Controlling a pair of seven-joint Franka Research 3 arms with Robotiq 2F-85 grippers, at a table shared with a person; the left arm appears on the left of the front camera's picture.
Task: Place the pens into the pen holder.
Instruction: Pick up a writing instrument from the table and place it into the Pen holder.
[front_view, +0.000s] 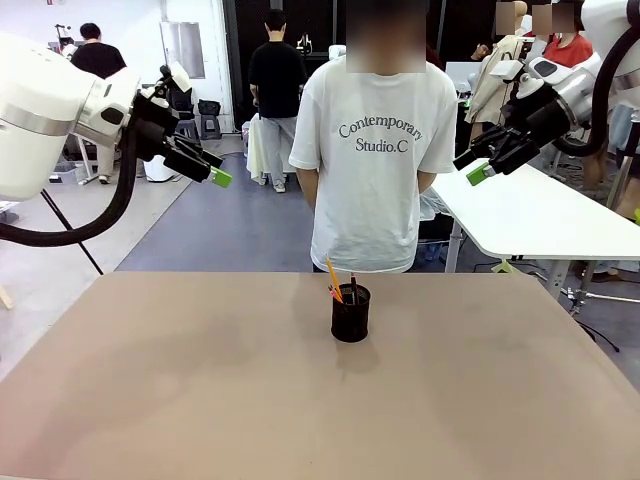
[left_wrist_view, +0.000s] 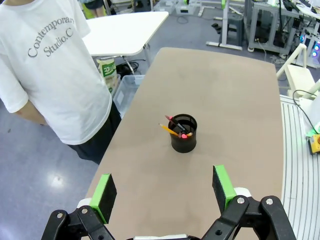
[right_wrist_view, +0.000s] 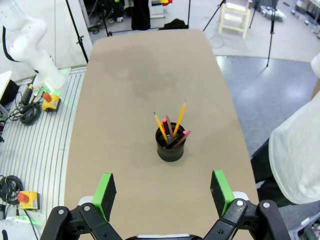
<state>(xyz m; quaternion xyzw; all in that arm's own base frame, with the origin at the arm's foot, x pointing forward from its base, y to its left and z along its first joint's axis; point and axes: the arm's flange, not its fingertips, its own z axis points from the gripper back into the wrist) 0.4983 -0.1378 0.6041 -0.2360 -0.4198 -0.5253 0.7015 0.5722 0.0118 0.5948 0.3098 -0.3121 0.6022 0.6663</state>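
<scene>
Standing near the middle of the brown table (front_view: 150, 400), a little toward the person's side, is the pen holder (front_view: 350, 313), a small black mesh cup, upright and alone on the tabletop. Every one of the pens (front_view: 335, 282) is inside it, and from the right wrist camera I can see them leaning against the rim: two yellow-orange pencils (right_wrist_view: 179, 119), a couple of reddish ones and a dark one, with pink ends among them, all tilted outward at different angles. Both arms are lifted well above the table and well apart from the cup. The left gripper (front_view: 212, 170) hangs at the upper left, its green-padded fingers spread wide with nothing between them; its own camera shows the two pads (left_wrist_view: 103, 192) far apart, framing the holder below. The right gripper (front_view: 482, 168) hangs at the upper right, likewise spread wide and empty, its pads (right_wrist_view: 105, 191) just as far apart in its own view. A person in a white T-shirt (front_view: 372, 160) stands at the far edge of the table, directly behind the holder, arms held behind the back.
</scene>
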